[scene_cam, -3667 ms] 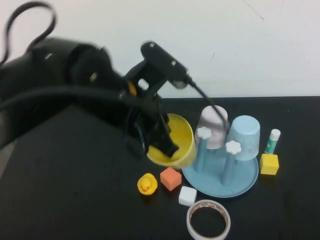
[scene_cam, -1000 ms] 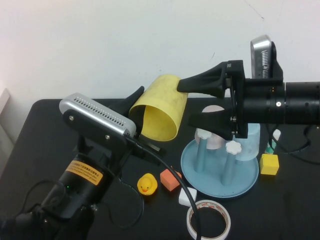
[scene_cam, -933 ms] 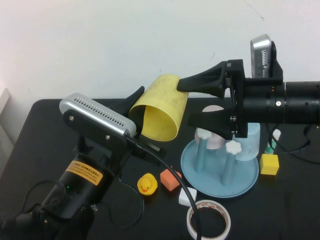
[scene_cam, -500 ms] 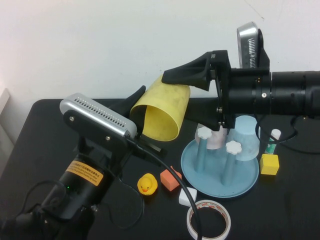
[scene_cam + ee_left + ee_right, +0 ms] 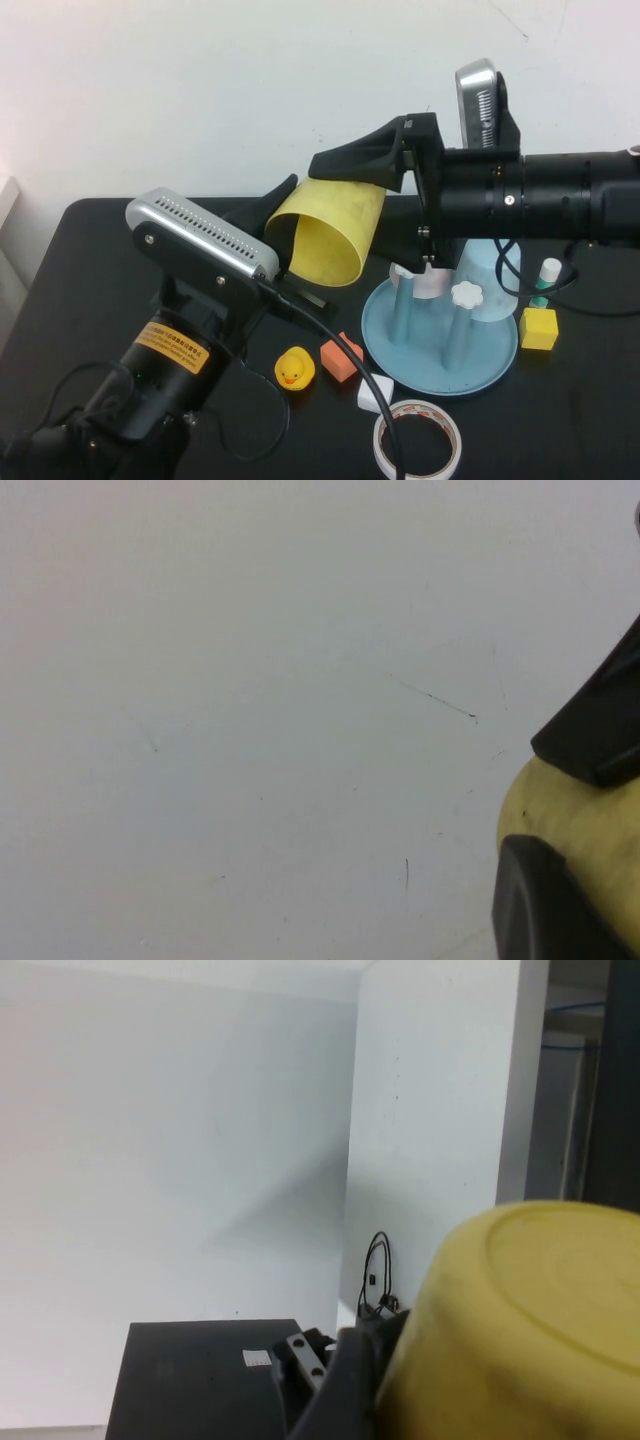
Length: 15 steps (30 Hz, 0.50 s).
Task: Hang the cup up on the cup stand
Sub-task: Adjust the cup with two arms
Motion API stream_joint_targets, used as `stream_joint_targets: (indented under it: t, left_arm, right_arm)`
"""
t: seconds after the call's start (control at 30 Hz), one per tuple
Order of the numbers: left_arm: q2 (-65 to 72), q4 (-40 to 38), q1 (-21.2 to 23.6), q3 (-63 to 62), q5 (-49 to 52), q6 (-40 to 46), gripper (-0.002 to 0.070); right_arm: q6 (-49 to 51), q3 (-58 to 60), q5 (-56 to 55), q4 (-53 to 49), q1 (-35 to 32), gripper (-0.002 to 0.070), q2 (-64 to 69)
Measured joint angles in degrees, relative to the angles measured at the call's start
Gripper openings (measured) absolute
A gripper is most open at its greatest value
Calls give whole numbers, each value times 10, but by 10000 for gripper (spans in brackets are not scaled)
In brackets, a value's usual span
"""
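The yellow cup [image 5: 325, 235] is held in the air on its side, left of the cup stand [image 5: 440, 375]. Its mouth faces down-left. My left gripper [image 5: 290, 240] is shut on the cup's rim; one of its fingers [image 5: 550, 900] lies against the yellow wall [image 5: 580, 820]. My right gripper [image 5: 368, 203] comes in from the right, open. Its jaws straddle the cup's closed end [image 5: 520, 1320], the upper one over the top. The stand has blue pegs with white flower caps [image 5: 465, 293].
A pale pink cup [image 5: 432, 285] and a light blue cup [image 5: 495, 280] hang on the stand's back pegs. In front lie a rubber duck [image 5: 294, 367], an orange cube [image 5: 341, 357], a white cube [image 5: 374, 393] and a tape roll [image 5: 417, 440]. A yellow cube [image 5: 538, 328] and a glue stick [image 5: 546, 280] are at right.
My right gripper has moved left and a little up, so its open jaws now reach over the cup's closed end. My left gripper still holds the cup higher than at first.
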Motion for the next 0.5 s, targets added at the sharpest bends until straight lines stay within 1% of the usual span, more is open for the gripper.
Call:
stream_joint_targets:
  t: [0.03, 0.13, 0.23, 0.3, 0.33, 0.4, 0.5]
  left_arm:
    - [0, 0, 0, 0, 0, 0, 15]
    - [0, 0, 0, 0, 1, 0, 15]
    - [0, 0, 0, 0, 2, 0, 18]
    - [0, 0, 0, 0, 3, 0, 32]
    - [0, 0, 0, 0, 3, 0, 45]
    - [0, 0, 0, 0, 1, 0, 92]
    - [0, -1, 0, 0, -2, 0, 194]
  right_arm:
    - [0, -1, 0, 1, 0, 673, 1]
    - [-3, -2, 1, 4, 1, 601, 2]
    - [-3, -2, 0, 4, 1, 602, 2]
    - [-4, -2, 0, 4, 1, 602, 2]
    - [-5, -2, 0, 4, 1, 601, 2]
    - [-5, -2, -1, 4, 1, 601, 2]
    - [-9, -2, -7, 4, 1, 601, 2]
